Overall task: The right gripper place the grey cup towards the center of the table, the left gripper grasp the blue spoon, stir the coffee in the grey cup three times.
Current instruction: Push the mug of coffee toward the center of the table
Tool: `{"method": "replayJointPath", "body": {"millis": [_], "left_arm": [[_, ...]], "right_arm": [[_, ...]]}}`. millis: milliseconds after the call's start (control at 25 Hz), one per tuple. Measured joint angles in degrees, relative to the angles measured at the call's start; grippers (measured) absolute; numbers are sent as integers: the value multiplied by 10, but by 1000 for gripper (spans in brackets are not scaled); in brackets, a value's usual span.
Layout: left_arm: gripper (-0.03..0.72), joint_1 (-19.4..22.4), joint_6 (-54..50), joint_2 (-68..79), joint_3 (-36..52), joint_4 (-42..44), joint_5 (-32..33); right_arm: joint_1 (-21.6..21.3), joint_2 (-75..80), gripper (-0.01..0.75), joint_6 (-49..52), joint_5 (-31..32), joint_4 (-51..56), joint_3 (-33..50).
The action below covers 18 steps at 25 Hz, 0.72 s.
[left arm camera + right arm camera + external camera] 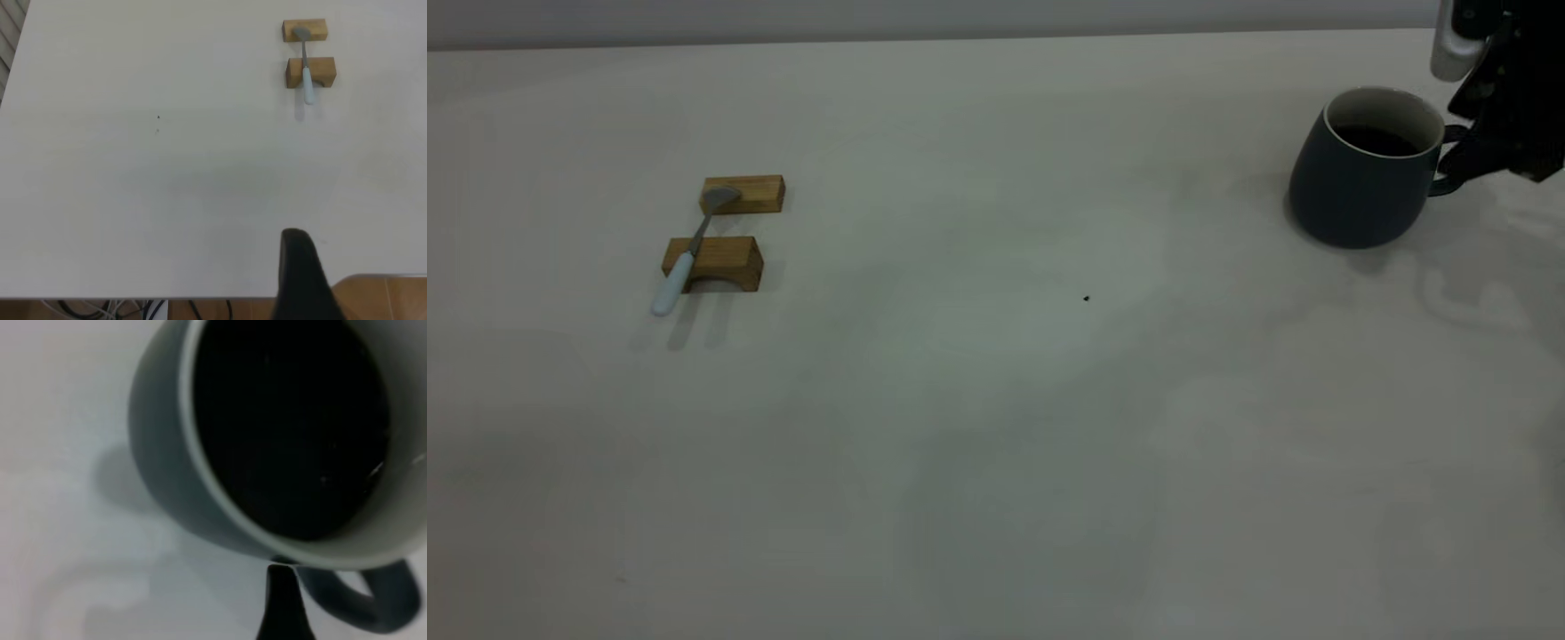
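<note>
The grey cup (pixel 1356 182) stands at the far right of the table (pixel 996 400), with dark coffee (pixel 1376 140) inside its white interior. Its loop handle (pixel 1448 164) points right, and my right gripper (pixel 1467 156) is right at that handle. In the right wrist view the cup (pixel 167 467) fills the frame, the coffee (pixel 287 427) is still, and a black part of the right gripper (pixel 283 603) sits beside the handle (pixel 373 603). The blue spoon (pixel 685 258) lies across two wooden blocks at the left. My left gripper (pixel 300 280) hangs back by the table edge, far from the spoon (pixel 306 73).
Two brown wooden blocks (pixel 743 194) (pixel 716 264) hold the spoon off the table. A tiny dark speck (pixel 1086 299) marks the middle of the table. The table's near edge and a brown floor (pixel 387 300) show in the left wrist view.
</note>
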Motion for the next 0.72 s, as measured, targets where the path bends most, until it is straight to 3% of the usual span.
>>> {"method": "replayJointPath", "body": {"millis": [720], "left_arm": [[519, 0, 0, 0, 0, 0, 0]], "right_arm": [[-8, 59, 552, -1, 3, -7, -41]]}}
